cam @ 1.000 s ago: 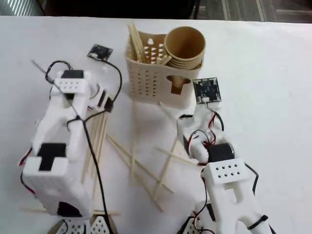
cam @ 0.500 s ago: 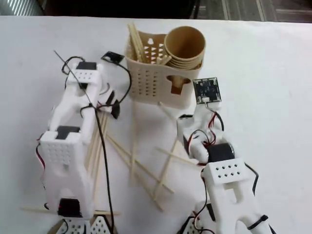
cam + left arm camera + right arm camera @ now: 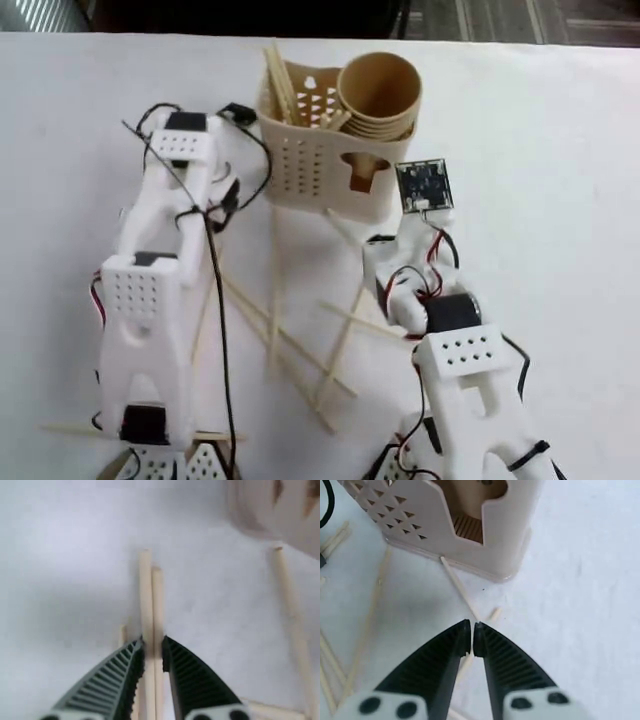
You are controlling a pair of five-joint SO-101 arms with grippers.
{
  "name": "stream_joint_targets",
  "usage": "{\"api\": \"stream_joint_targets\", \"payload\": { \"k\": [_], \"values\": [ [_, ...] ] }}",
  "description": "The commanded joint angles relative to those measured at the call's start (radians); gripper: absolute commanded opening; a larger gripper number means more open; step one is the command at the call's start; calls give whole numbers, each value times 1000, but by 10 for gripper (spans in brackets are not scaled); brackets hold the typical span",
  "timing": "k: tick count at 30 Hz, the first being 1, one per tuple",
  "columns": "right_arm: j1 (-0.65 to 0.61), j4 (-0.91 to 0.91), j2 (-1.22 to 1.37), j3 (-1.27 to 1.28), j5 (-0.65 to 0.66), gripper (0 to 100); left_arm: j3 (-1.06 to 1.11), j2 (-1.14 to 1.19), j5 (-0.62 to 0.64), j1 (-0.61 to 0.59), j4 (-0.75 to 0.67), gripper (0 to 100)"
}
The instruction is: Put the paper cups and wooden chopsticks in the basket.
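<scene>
left gripper [image 3: 152,647] jaws narrow, pinching a pair of chopsticks [image 3: 150,590] that runs straight out past the tips. right gripper [image 3: 471,630] jaws pressed together, nothing seen between them. a single chopstick [image 3: 457,587] lies just ahead of its tips, reaching to the basket [image 3: 420,515] beyond. paper cups [image 3: 380,95] sit stacked in the basket.

White table [image 3: 560,150]; basket [image 3: 300,170] upright on it; chopsticks [image 3: 274,330] scattered beside basket.

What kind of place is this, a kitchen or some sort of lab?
Most likely a robotics test bench, not a kitchen: two small white arms with exposed wiring sit at a plain white table, with loose wooden chopsticks and a basket holding paper cups.
</scene>
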Motion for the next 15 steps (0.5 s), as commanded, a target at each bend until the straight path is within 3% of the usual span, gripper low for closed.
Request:
{"api": "stream_joint_targets", "payload": {
  "k": [1,6,15],
  "values": [
    [7,-16,-16,-6,9,28,-135,-39,-5,8,94,23],
    [7,-16,-16,-6,9,28,-221,-99,-3,8,155,23],
    [7,-16,-18,-6,9,28,-157,-352,-3,7,157,23]
  ]
}}
